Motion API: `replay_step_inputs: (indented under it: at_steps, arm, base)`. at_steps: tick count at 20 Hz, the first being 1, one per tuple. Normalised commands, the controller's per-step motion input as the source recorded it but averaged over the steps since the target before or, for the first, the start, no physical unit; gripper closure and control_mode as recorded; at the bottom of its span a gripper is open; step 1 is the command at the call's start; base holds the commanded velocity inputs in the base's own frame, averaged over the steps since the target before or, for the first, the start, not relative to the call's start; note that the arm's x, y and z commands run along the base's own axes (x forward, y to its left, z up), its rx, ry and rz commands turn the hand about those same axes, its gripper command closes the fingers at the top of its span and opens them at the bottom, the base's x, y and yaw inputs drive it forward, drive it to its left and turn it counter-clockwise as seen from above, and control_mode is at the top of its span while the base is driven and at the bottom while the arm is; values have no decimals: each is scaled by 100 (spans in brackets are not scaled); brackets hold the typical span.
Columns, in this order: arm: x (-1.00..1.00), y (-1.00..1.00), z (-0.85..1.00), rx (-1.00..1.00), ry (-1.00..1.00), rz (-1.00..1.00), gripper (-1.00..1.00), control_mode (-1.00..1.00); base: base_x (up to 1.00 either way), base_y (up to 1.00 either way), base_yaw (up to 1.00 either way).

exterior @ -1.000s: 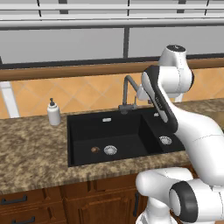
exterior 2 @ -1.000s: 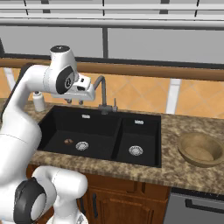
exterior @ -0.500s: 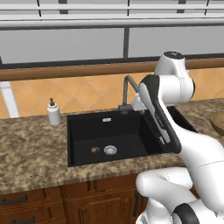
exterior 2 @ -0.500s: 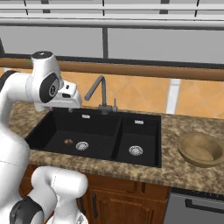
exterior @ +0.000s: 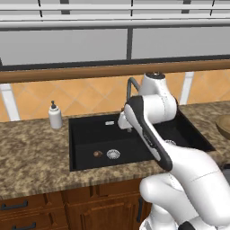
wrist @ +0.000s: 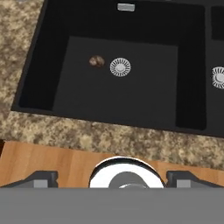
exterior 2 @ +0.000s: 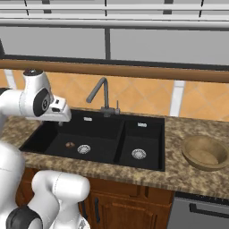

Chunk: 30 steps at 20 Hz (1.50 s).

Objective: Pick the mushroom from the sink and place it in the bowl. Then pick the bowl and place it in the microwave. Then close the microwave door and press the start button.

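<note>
**Helper:** Where is your tool right now?

**Me:** My white arm's two-finger gripper [exterior 2: 60, 120] hangs above the left part of the black double-basin sink [exterior 2: 49, 134], up high, not down in it. Its dark finger tips [wrist: 43, 178] stand far apart, wide open, with nothing between them.

**Helper:** And the thing you want?

**Me:** The tiny brown round mushroom [wrist: 96, 61] lies on the floor of the left basin, just beside the round metal drain ring [wrist: 120, 67], on the ring's left. From my gripper it lies below and a bit forward. In the hand view it sits up and left of the middle.

**Helper:** Does it point any way?

**Me:** No, it looks like a little lump, so I think any turn of my fingers works. I need to go down.

**Helper:** And the bowl?

**Me:** The wide light-brown wooden bowl [exterior 2: 205, 152] waits on the speckled stone counter [exterior 2: 179, 172], well apart, right of the sink.
</note>
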Motion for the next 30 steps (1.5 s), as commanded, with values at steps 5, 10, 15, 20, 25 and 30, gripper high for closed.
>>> replay_step_inputs:
  at_steps: [5, 10, 15, 20, 25, 30]
  arm:
    - [51, 50, -54, 2, 11, 0, -100, -100]
    - [34, 33, -52, 2, 5, 0, -100, -100]
    - [13, 10, -45, 2, 4, 0, -100, -100]
    - [13, 0, -49, 4, 4, 0, -100, -100]
    - [28, 2, -33, 0, 4, 0, -100, -100]
    - [37, 0, -26, 0, 2, 0, -100, -100]
  base:
    - [0, 0, 0]
    - [0, 0, 0]
    - [0, 0, 0]
    - [0, 0, 0]
    - [0, 0, 0]
    - [0, 0, 0]
